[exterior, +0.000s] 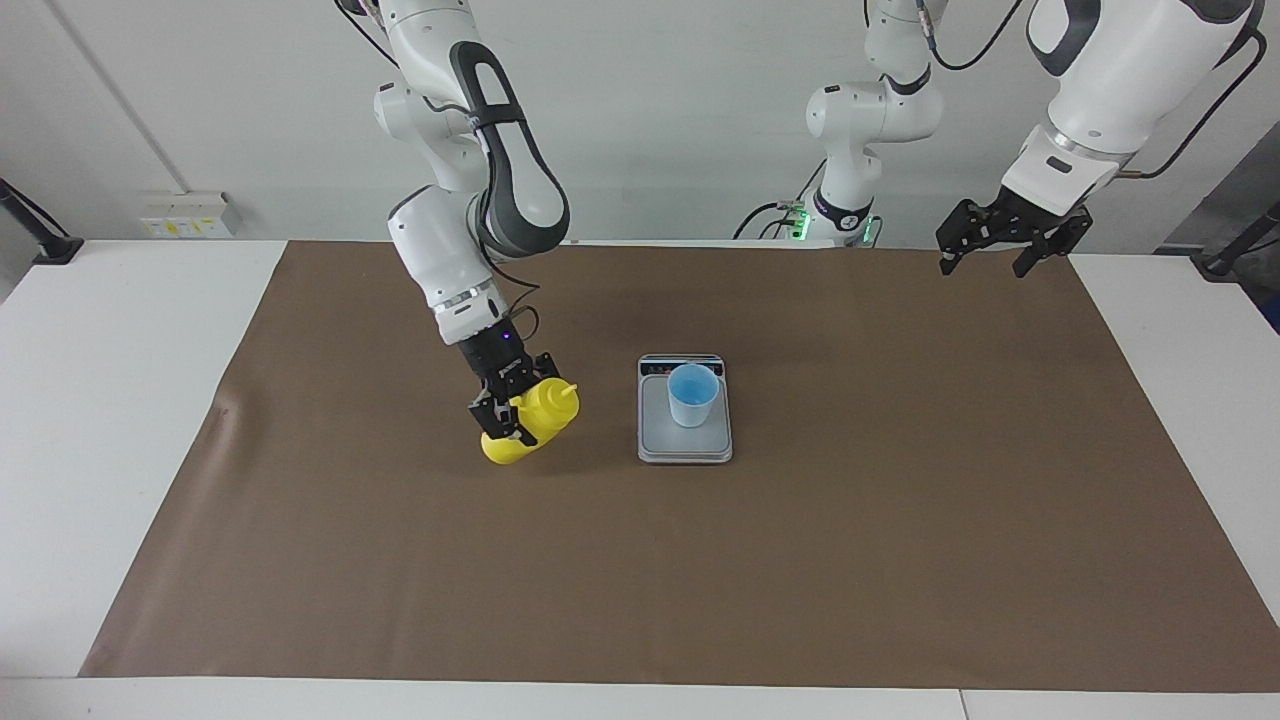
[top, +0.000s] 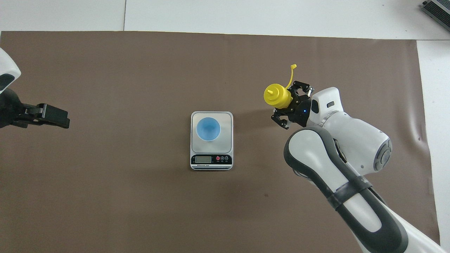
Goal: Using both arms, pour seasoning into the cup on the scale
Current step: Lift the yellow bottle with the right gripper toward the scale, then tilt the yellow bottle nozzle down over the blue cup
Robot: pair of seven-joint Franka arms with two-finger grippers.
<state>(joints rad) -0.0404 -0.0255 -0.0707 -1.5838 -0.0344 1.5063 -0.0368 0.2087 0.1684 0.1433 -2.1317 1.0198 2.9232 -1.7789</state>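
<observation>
My right gripper [exterior: 513, 408] [top: 290, 105] is shut on the seasoning, a yellow squeeze bottle [exterior: 533, 427] [top: 277, 96]. The bottle is tilted, its nozzle pointing toward the scale, and its base is in the air above the mat beside the scale, toward the right arm's end. Its cap strap [top: 291, 73] hangs loose. The light blue cup [exterior: 691, 394] [top: 208, 128] stands upright on the grey scale [exterior: 686, 447] [top: 227, 118], display toward the robots. My left gripper [exterior: 1000, 246] [top: 52, 116] waits open and empty in the air over the left arm's end of the mat.
A brown mat [exterior: 900, 560] covers most of the white table [exterior: 100, 400]. A grey device [top: 437, 8] lies at the table's corner farthest from the robots, at the right arm's end. A wall socket box [exterior: 188, 214] sits past the table edge.
</observation>
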